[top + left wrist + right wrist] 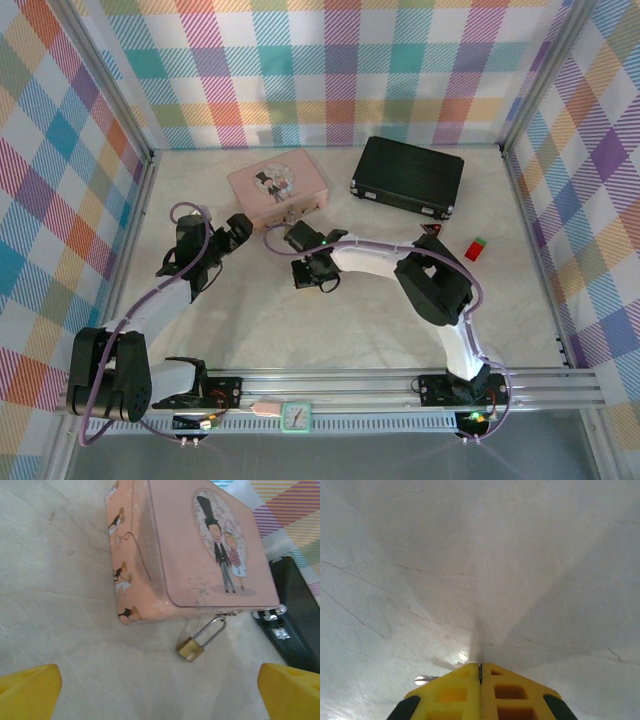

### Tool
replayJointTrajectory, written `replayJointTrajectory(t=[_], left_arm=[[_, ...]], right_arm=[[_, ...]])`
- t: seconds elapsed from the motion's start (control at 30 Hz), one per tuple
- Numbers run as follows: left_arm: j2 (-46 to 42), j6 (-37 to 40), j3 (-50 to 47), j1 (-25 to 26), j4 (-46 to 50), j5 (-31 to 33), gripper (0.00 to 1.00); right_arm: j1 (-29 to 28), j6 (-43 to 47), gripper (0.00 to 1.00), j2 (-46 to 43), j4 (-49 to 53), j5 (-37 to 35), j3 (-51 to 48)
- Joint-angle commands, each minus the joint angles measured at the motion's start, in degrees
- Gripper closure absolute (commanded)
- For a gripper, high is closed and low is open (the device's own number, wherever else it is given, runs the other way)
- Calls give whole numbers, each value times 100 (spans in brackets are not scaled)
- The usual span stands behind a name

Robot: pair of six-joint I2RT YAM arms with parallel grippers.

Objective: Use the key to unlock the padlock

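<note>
Top external: pale veined table (pixel 330 330) enclosed by pastel plaid walls (pixel 330 70).

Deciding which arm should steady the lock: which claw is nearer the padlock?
Right, judging from above. The right claw, shut and low over the table, sits just on the near side of the padlock; the left claw, open, is farther off to its left.

A pink box (pixel 165 550) is seen lying on the pale tabletop (pixel 55 595), its lid printed with a cartoon bride and groom. A small brass padlock (pixel 190 649) is hooked by its thin silver shackle to the clasp at the box's near edge, with its body rested on the tabletop. A black case (pixel 295 615) is placed just beside the box. The left end effector (pixel 160 692) is held spread wide, its 2 yellow fingertips (pixel 27 692) apart from the padlock.
</note>
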State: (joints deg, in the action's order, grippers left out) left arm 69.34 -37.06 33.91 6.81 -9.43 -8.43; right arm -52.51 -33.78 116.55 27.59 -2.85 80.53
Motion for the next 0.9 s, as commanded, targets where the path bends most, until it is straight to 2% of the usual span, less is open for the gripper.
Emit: replayJointTrajectory(t=[0.0,0.17,0.27,0.37,0.47,0.57,0.63,0.67,0.73,0.87], left_arm=[[-127,-620,-153,248,-500,-342,1],[-135,-1488,-355,877,-1044,-109,1],[-56,-1824,-391,1544,-1501,300,2],[263,-1801,-219,2145,-1802,484,4],[812,-2303,-208,2410,-2544,410,5],[1630,-3655,-209,2533,-3639,295,4],[2253,-4831,-89,2611,-4462,191,3],[2540,-5169,-31,2674,-4901,192,0],[3144,-6044,125,2816,-5692,249,0],[3964,-6994,465,3097,-6286,298,2]], right_arm=[[71,-243,100,-724,-316,-130,-521],[370,-591,100,-1687,-890,-82,-1356],[594,-921,100,-2187,-1199,-92,-1798],[825,-1198,100,-2568,-1622,-1,-2166],[1047,-1314,100,-2837,-2016,201,-2384],[1244,-1319,100,-3020,-2327,450,-2527],[1313,-1138,100,-3106,-2578,545,-2633],[1322,-1066,100,-3135,-2611,529,-2660],[1368,-938,100,-3186,-2784,608,-2744],[1410,-759,100,-3231,-3089,665,-2876]])
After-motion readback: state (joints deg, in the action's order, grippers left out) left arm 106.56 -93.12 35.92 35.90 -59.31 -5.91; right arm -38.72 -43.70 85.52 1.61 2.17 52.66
